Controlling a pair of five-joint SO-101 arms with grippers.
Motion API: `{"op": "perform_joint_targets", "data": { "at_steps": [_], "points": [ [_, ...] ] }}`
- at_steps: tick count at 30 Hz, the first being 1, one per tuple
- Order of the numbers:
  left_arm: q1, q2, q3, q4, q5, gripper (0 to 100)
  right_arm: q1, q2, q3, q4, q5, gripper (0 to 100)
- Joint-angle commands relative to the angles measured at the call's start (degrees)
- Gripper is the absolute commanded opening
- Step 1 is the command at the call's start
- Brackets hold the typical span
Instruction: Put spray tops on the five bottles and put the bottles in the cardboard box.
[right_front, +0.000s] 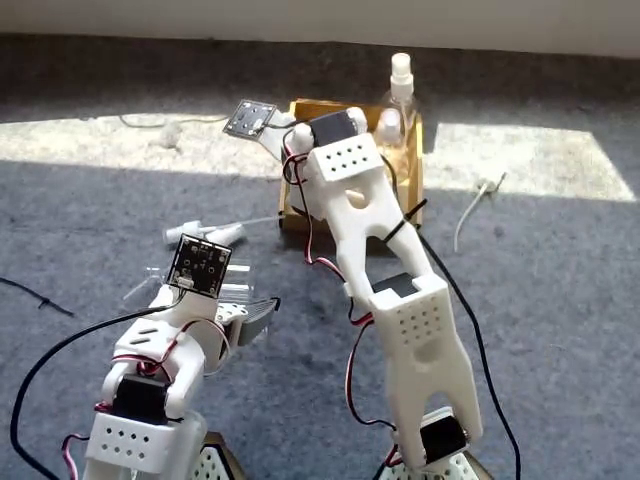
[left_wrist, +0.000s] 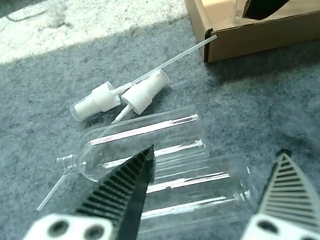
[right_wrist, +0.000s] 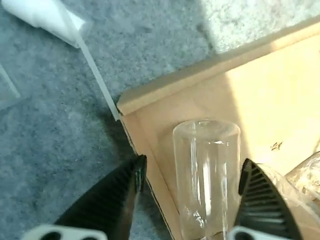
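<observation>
Right wrist view: bottle (right_wrist: 206, 150) (in box (right_wrist: 200, 80)) lies inside the spread tool (right_wrist: 193, 164).

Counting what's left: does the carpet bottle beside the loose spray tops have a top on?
No, the bottle has a bare neck; two spray tops lie loose beside it.

Grey, short-pile carpet (right_front: 560, 300) covers the whole surface. A broad band of sunlight (right_front: 520, 160) crosses its far part, with shade in front. A pale wall (right_front: 300, 15) runs along the far edge.

Clear bottles (left_wrist: 145, 137), seemingly tan box (left_wrist: 260, 37)
</observation>
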Motion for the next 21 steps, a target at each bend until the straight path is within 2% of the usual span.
{"op": "perform_joint_targets", "data": {
  "at_steps": [1,21],
  "points": [
    [-0.48,-0.92,-0.31,-0.7,-0.35,34,0.92,-0.57,-3.21,-1.19,0.53,26.0],
    [-0.48,-0.92,-0.31,-0.7,-0.35,34,1.71,-0.57,-3.12,-4.26,0.35,26.0]
  ]
}}
